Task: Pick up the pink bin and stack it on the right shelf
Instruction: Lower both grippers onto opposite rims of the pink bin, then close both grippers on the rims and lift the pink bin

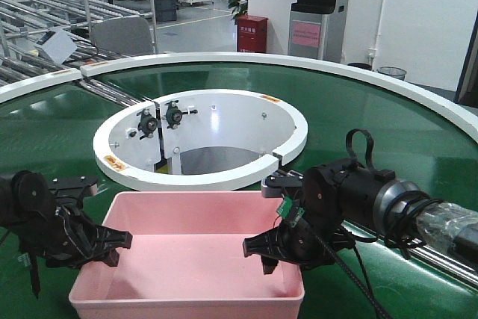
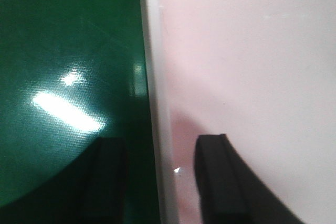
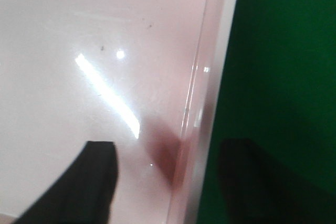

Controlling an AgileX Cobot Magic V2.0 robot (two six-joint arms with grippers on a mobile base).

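The pink bin (image 1: 190, 255) sits on the green conveyor belt (image 1: 358, 110) at the near centre. My left gripper (image 1: 112, 248) is open and straddles the bin's left wall. In the left wrist view, the gripper (image 2: 163, 182) has one finger (image 2: 107, 177) outside over the belt and the other inside, with the rim (image 2: 152, 77) between them. My right gripper (image 1: 261, 252) is open and straddles the bin's right wall. In the right wrist view, the gripper (image 3: 173, 182) has one finger (image 3: 89, 182) inside and the other outside the rim (image 3: 218, 77). The right shelf is out of view.
A white ring-shaped hub (image 1: 202, 136) stands just behind the bin inside the belt's curve. Metal roller racks (image 1: 45, 28) stand at the back left. A red box (image 1: 252, 33) and a tall machine (image 1: 317, 9) stand beyond the belt.
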